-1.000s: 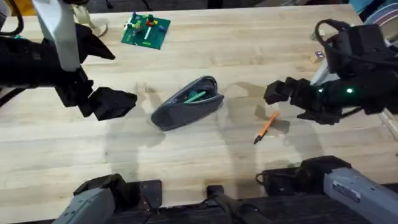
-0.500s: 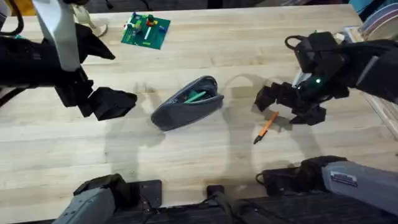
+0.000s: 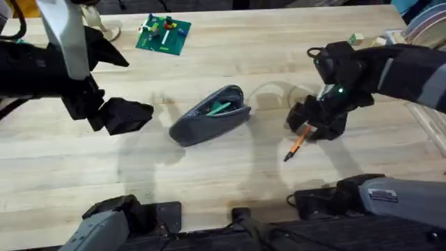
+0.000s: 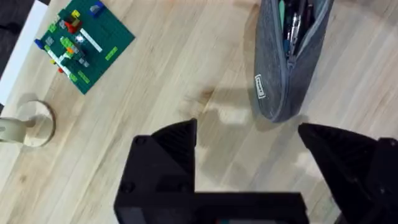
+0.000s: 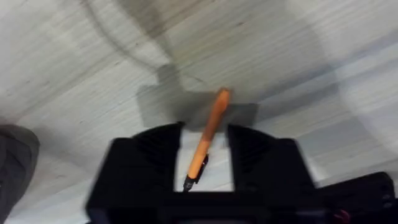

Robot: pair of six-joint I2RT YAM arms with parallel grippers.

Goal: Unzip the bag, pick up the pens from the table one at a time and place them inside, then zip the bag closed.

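Note:
The grey bag (image 3: 209,117) lies unzipped at the middle of the table (image 3: 209,174), with green and dark pens showing inside; its open mouth is also seen in the left wrist view (image 4: 287,59). An orange pen (image 3: 298,143) with a black tip lies on the wood to the bag's right. My right gripper (image 3: 307,129) is lowered over the pen's far end. In the right wrist view the gripper (image 5: 205,134) is open, with the pen (image 5: 208,134) lying between its fingers (image 5: 149,155). My left gripper (image 3: 138,112) hovers open to the bag's left, holding nothing (image 4: 247,134).
A green brick board (image 3: 163,33) with small coloured bricks lies at the back left, with a round wooden piece (image 4: 28,121) near it. Stacked items (image 3: 418,28) sit at the table's far right edge. Bare wood stretches in front of the bag.
My right arm has swung left and come down over the orange pen, so its fingers now straddle it. The left arm, the bag and the pen have not moved.

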